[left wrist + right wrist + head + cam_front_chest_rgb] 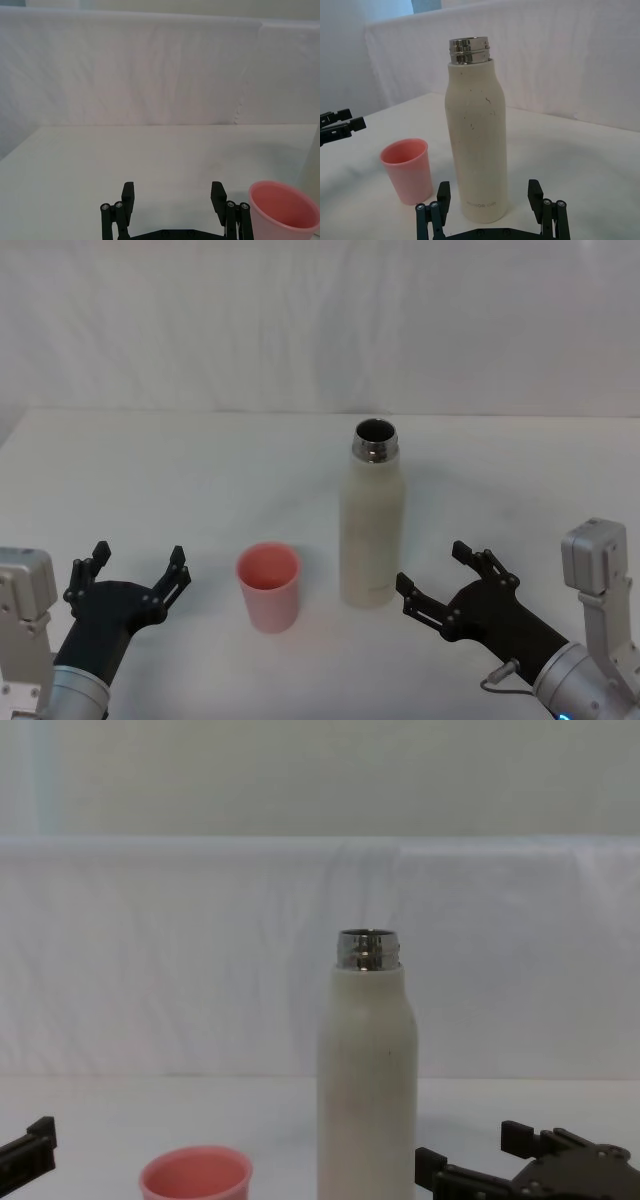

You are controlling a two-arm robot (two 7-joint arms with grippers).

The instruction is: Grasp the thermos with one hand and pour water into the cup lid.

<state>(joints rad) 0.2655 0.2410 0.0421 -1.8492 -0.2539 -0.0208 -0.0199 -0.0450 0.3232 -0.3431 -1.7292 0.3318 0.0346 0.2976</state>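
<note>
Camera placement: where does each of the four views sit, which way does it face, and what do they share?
Head view: high, looking down at the table, thermos, cup lid; left gripper and right gripper both show, jaws open.
Chest view: low, facing forward; thermos side-on, gripper tips at lower corners.
Left wrist view: over its own gripper toward the backdrop, cup lid beside.
Right wrist view: over its own gripper at the thermos.
Shared: every view shows the cup lid.

A white cloth point(200, 470) covers the bench, smooth and flat. Behind it a white sheet point(200, 950) hangs as a backdrop, lightly wrinkled.
</note>
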